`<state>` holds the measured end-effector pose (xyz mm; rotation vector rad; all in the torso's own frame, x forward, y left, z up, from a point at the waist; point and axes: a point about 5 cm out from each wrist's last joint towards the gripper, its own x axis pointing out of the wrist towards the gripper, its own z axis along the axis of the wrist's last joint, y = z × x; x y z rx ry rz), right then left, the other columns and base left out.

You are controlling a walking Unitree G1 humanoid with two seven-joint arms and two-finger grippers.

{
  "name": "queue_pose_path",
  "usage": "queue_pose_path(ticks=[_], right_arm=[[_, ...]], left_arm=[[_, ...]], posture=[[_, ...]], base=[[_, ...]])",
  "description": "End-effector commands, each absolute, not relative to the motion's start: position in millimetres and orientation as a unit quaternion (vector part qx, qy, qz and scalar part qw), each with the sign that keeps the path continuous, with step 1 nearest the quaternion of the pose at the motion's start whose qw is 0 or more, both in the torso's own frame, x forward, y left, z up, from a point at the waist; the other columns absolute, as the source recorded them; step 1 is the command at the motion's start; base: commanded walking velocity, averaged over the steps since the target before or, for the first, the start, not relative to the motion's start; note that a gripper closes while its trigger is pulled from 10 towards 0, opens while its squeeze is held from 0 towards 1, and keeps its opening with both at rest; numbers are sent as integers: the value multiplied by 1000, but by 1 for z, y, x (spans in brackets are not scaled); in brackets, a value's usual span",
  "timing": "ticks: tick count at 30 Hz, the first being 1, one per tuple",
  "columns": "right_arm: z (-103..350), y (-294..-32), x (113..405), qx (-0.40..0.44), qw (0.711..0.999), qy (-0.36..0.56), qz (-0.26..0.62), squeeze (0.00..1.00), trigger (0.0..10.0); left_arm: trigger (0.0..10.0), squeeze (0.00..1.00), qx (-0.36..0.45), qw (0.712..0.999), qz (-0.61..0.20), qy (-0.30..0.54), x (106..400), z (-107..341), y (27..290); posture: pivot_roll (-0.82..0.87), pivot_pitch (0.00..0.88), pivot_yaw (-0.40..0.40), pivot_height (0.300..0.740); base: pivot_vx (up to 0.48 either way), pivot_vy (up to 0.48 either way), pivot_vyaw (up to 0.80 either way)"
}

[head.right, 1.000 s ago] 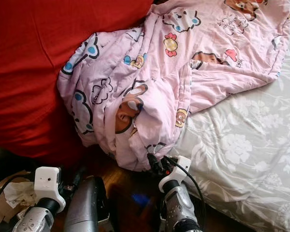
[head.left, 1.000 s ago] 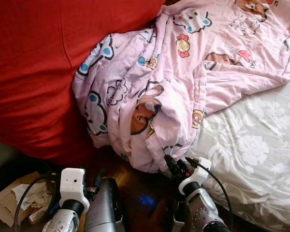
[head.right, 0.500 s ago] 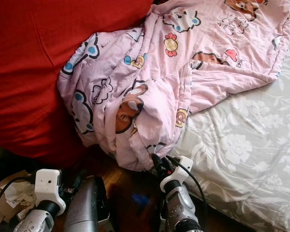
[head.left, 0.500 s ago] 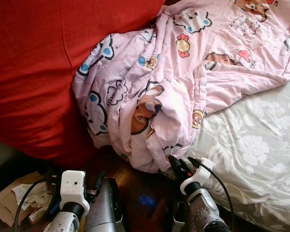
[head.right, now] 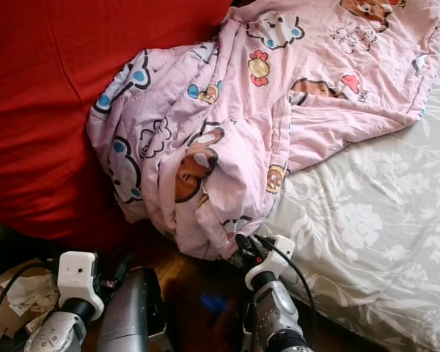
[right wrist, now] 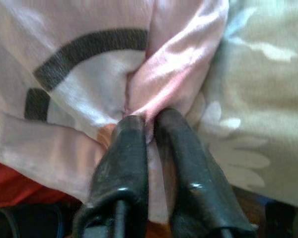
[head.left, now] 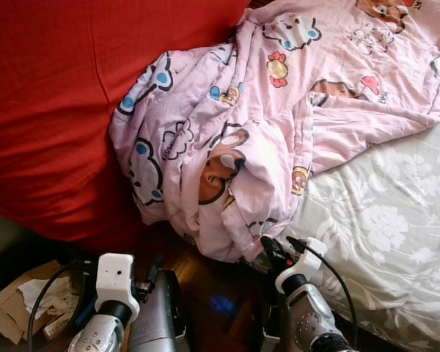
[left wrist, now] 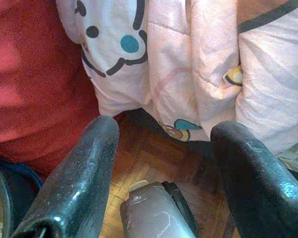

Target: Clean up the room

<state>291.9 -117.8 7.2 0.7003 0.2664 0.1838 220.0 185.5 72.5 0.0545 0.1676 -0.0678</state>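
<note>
A pink cartoon-print quilt (head.left: 279, 125) lies bunched across the bed, its lower end hanging over the edge toward the wooden floor. My right gripper (head.left: 268, 253) sits at that hanging lower edge, shut on a fold of the quilt (right wrist: 154, 94); the wrist view shows pink cloth pinched between the two black fingers (right wrist: 124, 158). My left gripper (left wrist: 159, 163) is low at the bed's side, open, its fingers spread with nothing between them, facing the quilt's hanging edge (left wrist: 188, 74) over the floor.
A red cushion stands to the left of the bed. A pale floral sheet (head.left: 381, 227) covers the mattress on the right. Torn cardboard and crumpled paper (head.left: 29, 301) lie in a dark bin at the lower left.
My right gripper has shifted slightly right and down along the bed edge with the quilt fold in it. The left arm has barely moved.
</note>
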Motion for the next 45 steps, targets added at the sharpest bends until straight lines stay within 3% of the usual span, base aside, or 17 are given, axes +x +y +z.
queue_pose_path(ticks=[1, 11, 12, 18, 19, 20, 21, 30, 45], right_arm=[[7, -124, 291, 337, 932, 119, 69, 0, 0], [38, -149, 304, 320, 946, 21, 46, 0, 0], [43, -152, 304, 311, 949, 7, 44, 0, 0], [51, -158, 295, 269, 962, -18, 40, 0, 0], [51, -158, 290, 232, 971, -14, 51, 0, 8510], [51, -157, 288, 218, 974, -13, 55, 0, 8510], [50, -156, 284, 217, 974, -12, 56, 0, 10000], [46, -161, 285, 205, 979, 0, 25, 0, 10000], [50, -154, 291, 186, 982, 0, 31, 0, 10000]], left_arm=[[10000, 0, 28, 995, -26, 97, 217, 64, 188], [10000, 0, 24, 997, -26, 74, 246, 66, 184], [10000, 0, 23, 997, -26, 71, 252, 65, 183], [10000, 0, 22, 997, -24, 68, 263, 63, 184], [10000, 0, 21, 997, -21, 70, 265, 60, 185], [10000, 0, 21, 997, -20, 70, 265, 59, 186], [10000, 0, 19, 997, -18, 73, 264, 56, 187], [10000, 0, 14, 996, -15, 83, 267, 46, 188], [10000, 0, 1, 995, -3, 99, 275, 33, 193]], posture=[[75, 266, -20, 601], [41, 182, -28, 601], [28, 142, -32, 601], [12, 98, -34, 601], [5, 85, -34, 601], [5, 85, -34, 601], [2, 80, -35, 601], [-3, 42, -28, 611], [-8, 0, -11, 726]], base=[[0, 0, 0], [0, 0, 0], [0, 0, 0], [0, 0, 0], [0, 0, 0], [0, 0, 0], [0, 0, 0], [0, 0, 0], [0, 0, 0]])
